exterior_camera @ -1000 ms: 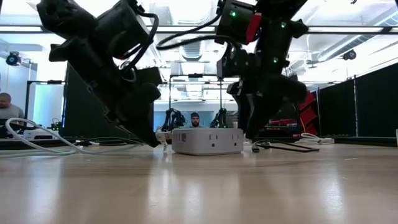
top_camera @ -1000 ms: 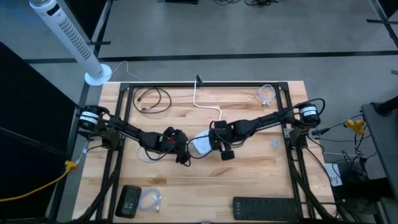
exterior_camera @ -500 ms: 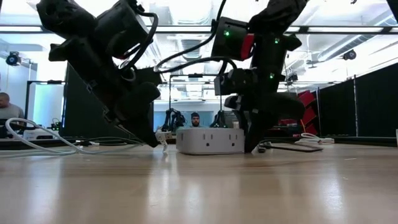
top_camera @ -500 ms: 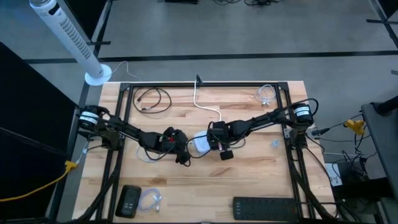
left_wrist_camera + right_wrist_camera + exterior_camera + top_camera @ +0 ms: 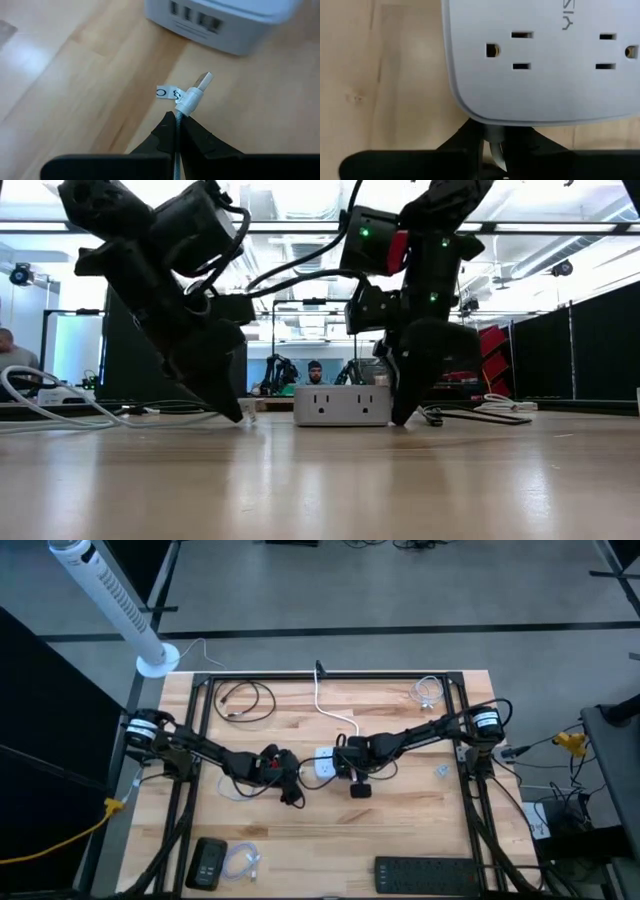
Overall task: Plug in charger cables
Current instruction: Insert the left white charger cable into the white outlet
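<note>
While the right gripper [image 5: 492, 150] is clamping the socket cube [image 5: 545, 60] by its power cord, the left gripper [image 5: 176, 131] is pinching a white cable [image 5: 192, 97], its USB plug just short of the cube's ports; next calls for lining up and pushing in

Cable tag [image 5: 167, 92] reads "3"
</note>
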Controlling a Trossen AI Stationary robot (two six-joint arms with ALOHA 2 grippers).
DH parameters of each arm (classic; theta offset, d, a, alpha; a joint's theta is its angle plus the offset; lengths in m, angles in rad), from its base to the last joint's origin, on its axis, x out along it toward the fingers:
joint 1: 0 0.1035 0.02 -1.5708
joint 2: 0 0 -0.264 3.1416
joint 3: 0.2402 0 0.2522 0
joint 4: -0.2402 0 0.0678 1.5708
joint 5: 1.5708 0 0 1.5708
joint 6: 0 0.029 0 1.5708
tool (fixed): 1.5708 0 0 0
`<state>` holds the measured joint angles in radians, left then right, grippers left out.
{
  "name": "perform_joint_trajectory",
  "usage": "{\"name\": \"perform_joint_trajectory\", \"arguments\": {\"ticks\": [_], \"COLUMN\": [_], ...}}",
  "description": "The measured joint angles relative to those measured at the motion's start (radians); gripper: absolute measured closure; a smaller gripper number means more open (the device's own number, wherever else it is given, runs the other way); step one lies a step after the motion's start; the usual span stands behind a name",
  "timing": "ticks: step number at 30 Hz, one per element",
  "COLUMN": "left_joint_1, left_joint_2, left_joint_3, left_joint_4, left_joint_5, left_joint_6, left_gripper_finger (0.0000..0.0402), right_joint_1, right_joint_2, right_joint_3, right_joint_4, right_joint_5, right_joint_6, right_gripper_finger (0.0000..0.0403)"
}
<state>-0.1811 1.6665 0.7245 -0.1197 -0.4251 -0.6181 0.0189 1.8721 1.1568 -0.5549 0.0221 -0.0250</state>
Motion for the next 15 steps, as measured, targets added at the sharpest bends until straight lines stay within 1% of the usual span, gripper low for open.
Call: {"name": "perform_joint_trajectory", "arguments": {"ticks": [4,8,15], "left_joint_1": [0.012,0.012,0.03], "left_joint_2": [0.0,0.0,0.0], "left_joint_3": [0.004,0.044,0.078], "left_joint_4": [0.014,0.015,-0.034], "left_joint_5": [-0.002,-0.001,0.016], "left_joint_6": [-0.037,-0.038,-0.038], "left_gripper_finger": [0.0401,0.0401,0.0401], "right_joint_1": [0.0,0.001,0.005], "right_joint_2": [-0.002,-0.002,-0.003], "right_joint_3": [0.0,0.0,0.0], "right_joint_4": [-0.001,0.0,0.012], "right_joint_5": [-0.004,0.026,0.03], "right_joint_6": [0.0,0.029,0.043], "right_gripper_finger": [0.0368,0.0368,0.0368]}}
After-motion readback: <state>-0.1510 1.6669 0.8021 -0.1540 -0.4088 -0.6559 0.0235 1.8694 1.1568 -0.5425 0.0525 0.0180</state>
